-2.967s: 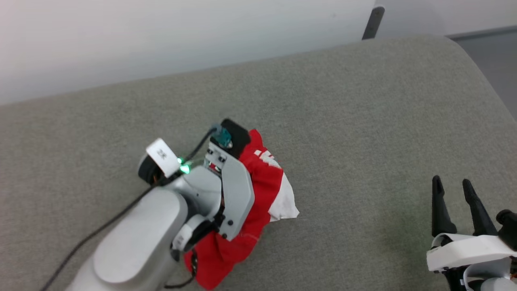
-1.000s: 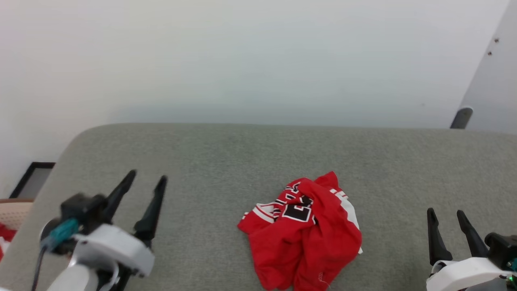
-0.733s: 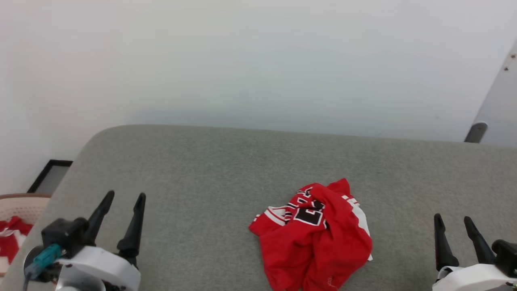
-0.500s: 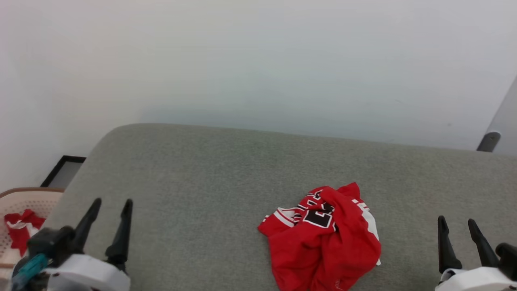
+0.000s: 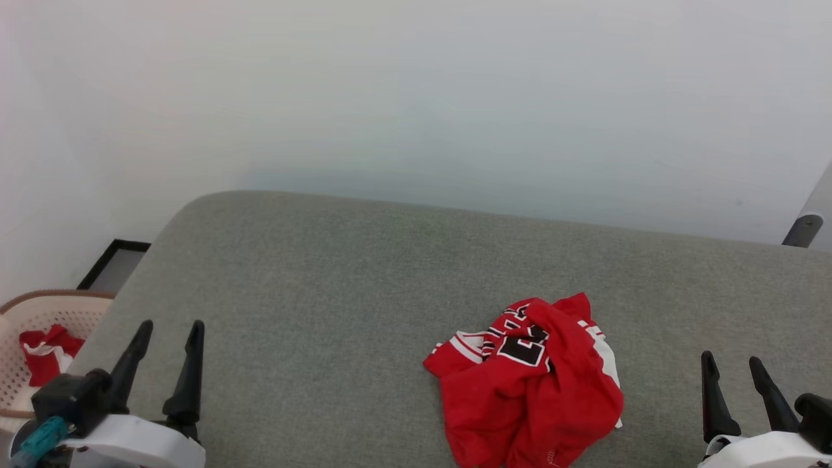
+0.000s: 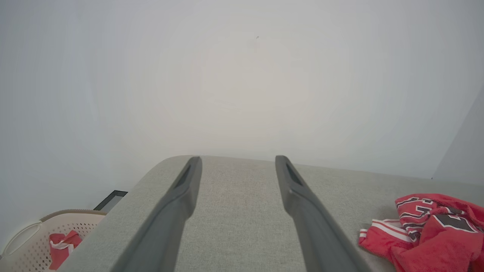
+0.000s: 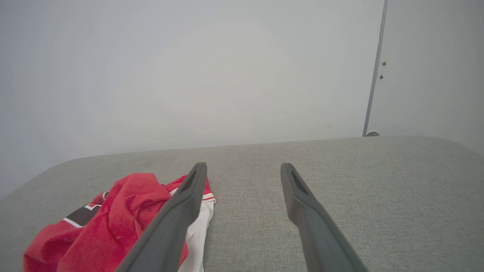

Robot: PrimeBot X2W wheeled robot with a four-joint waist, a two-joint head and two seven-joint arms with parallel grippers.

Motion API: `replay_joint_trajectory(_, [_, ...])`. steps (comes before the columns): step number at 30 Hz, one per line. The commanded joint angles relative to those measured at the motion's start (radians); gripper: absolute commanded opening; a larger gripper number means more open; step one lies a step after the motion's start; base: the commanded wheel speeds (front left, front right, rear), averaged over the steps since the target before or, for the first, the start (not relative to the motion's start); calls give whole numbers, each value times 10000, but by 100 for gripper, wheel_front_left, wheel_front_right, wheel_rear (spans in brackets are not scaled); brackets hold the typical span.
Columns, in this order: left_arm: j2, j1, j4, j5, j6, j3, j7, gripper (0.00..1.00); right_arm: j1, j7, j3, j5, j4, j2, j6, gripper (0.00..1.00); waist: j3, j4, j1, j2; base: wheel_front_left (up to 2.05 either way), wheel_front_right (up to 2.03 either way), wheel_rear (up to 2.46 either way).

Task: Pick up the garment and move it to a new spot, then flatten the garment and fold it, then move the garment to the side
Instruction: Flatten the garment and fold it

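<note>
L gripper (image 5: pixel 170 325) & R gripper (image 5: pixel 730 357): both w/ fingers spread apart, empty, well apart from garment (image 5: pixel 530 383). Garment lies crumpled on grey padded surface (image 5: pixel 325 260), nearer R gripper. Prob. flatten step up next: both need to reach in, find edges, spread. Count: 2 grippers, 1 garment, 1 basket (image 5: pixel 39 300) w/ 1 red-white cloth (image 5: pixel 42 354).

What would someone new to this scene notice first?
The crumpled red garment lies in a heap on the grey padded surface, right of centre in the head view. The open left end effector and right end effector flank it, touching nothing. A pale basket holding red cloth sits far left.
</note>
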Motion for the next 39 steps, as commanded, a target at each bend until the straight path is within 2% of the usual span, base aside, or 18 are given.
replay_joint_trajectory(1, [-23, 27, -74, 90, 78, 39, -43, 100, 56, 40, -3, 23, -49, 6, -10, 100, 54, 38, 0, 0, 0, 0, 0])
replay_joint_trajectory(10, [-244, -10, -528, -14, 293, 92, -42, 100, -534, 778, 336, -6, -63, -339, -10, 100, 519, 437, 0, 0, 0, 0, 0])
replay_joint_trajectory(20, [-494, -291, -1025, 221, 419, -265, 17, 100, -1507, 2667, 834, 24, 371, -934, -10, 100, 1576, 1131, 0, 0, 0, 0, 0])
replay_joint_trajectory(27, [-753, -747, -982, 279, 236, -415, -24, 100, -2208, 4059, 1268, 182, 977, -1299, -10, 100, 2449, 1478, 0, 0, 0, 0, 0])
replay_joint_trajectory(35, [-1086, -1171, -749, 419, 36, -420, -63, 100, -2613, 5772, 1822, 367, 1813, -1452, -10, 100, 2917, 1678, 0, 0, 0, 0, 0])
replay_joint_trajectory(36, [-1121, -1185, -714, 434, 29, -409, -69, 100, -2605, 5926, 1912, 346, 1884, -1460, -9, 94, 2941, 1688, 0, 0, 0, 0, 0])
replay_joint_trajectory(37, [-1162, -1195, -675, 454, 7, -398, -73, 100, -2618, 6024, 1981, 342, 1913, -1459, -9, 40, 2967, 1693, 0, 0, 0, 0, 0])
replay_joint_trajectory(38, [-1211, -1212, -644, 445, -25, -381, -77, 100, -2642, 6087, 2042, 312, 1920, -1486, -7, 0, 2985, 1699, 0, 0, 0, 0, 0])
replay_joint_trajectory(39, [-1242, -1241, -621, 446, -51, -362, -80, 100, -2663, 6165, 2078, 301, 1933, -1516, -2, 0, 2993, 1701, 0, 0, 0, 0, 0])
